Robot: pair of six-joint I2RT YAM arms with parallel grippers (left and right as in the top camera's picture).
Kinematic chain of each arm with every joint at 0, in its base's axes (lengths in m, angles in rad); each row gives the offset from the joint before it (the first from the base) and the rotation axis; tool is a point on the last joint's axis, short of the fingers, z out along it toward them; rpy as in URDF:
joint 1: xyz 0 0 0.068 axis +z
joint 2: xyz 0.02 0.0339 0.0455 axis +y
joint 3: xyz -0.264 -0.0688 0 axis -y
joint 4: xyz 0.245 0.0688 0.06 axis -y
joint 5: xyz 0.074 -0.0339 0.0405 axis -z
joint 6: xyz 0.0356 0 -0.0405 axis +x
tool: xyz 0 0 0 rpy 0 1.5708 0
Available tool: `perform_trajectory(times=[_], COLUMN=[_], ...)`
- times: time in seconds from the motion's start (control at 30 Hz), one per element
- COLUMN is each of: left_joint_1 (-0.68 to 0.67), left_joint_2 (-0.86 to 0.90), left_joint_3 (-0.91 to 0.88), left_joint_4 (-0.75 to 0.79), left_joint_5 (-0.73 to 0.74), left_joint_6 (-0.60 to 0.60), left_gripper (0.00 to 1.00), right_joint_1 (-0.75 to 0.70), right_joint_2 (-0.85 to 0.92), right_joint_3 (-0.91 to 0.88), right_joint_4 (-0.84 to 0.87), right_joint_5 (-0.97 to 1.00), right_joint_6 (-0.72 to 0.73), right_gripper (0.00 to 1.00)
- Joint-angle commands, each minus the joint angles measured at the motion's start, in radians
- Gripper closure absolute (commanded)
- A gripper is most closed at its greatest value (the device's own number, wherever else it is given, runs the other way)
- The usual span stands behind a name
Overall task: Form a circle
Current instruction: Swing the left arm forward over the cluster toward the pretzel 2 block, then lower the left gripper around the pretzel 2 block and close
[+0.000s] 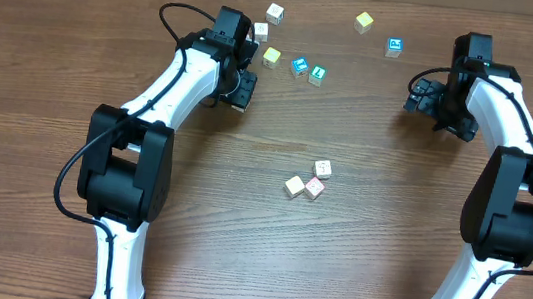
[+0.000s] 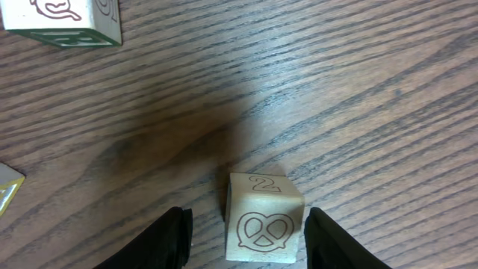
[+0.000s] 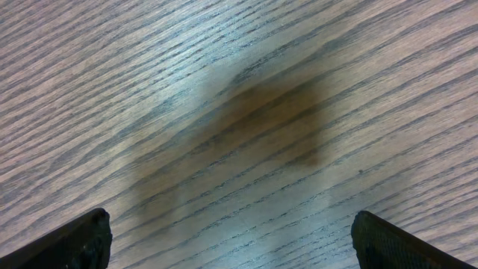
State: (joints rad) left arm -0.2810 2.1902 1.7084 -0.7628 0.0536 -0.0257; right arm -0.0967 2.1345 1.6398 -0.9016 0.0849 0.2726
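Observation:
Three small pale printed cubes form a tight clump, the circle [image 1: 309, 181], at the table's middle; one carries pink-red marks [image 1: 314, 187]. My left gripper [image 1: 241, 96] [image 2: 245, 239] stands open at the far left over another pale cube [image 2: 264, 228] [image 1: 239, 105]. This cube shows a pretzel print and a "2" and rests on the wood between the fingers. The right finger [image 2: 332, 243] is almost against it; the left finger [image 2: 168, 239] stands clearly off it. My right gripper [image 1: 422, 95] [image 3: 231, 243] is wide open over bare wood at the far right.
Loose cubes lie along the far edge: two pale ones [image 1: 275, 13] [image 1: 261, 30], a yellowish one [image 1: 271, 56], two teal ones [image 1: 299, 67] [image 1: 317, 75], a yellow one [image 1: 364, 22] and a blue one [image 1: 394, 47]. A green-sided cube [image 2: 60, 22] lies ahead of the left fingers.

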Motion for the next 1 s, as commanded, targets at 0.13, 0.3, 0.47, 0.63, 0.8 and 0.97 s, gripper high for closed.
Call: perform_trajectory(times=[0.13, 0.3, 0.47, 0.63, 0.8, 0.97], left_joint_1=[-0.002, -0.002, -0.002, -0.003, -0.004, -0.004], left_joint_2=[0.007, 0.007, 0.007, 0.007, 0.007, 0.007], left_joint_3=[0.019, -0.008, -0.021, -0.025, -0.025, -0.025], left_joint_4=[-0.022, -0.010, 0.037, 0.026, 0.027, 0.024], left_joint_5=[0.029, 0.029, 0.029, 0.034, 0.086, 0.072], left_joint_6=[0.023, 0.023, 0.023, 0.023, 0.023, 0.022], left_gripper=[0.56, 0.55, 0.68, 0.77, 0.72, 0.79], right_joint_1=[-0.002, -0.002, -0.002, -0.002, -0.002, -0.002], right_joint_2=[-0.012, -0.012, -0.012, -0.012, -0.012, -0.012], right_joint_3=[0.010, 0.010, 0.010, 0.010, 0.010, 0.010], right_joint_4=[0.004, 0.004, 0.004, 0.004, 0.004, 0.004], right_joint_5=[0.003, 0.003, 0.003, 0.003, 0.003, 0.003], right_joint_6=[0.001, 0.001, 0.001, 0.001, 0.000, 0.001], right_gripper=[0.00, 0.00, 0.00, 0.00, 0.00, 0.00])
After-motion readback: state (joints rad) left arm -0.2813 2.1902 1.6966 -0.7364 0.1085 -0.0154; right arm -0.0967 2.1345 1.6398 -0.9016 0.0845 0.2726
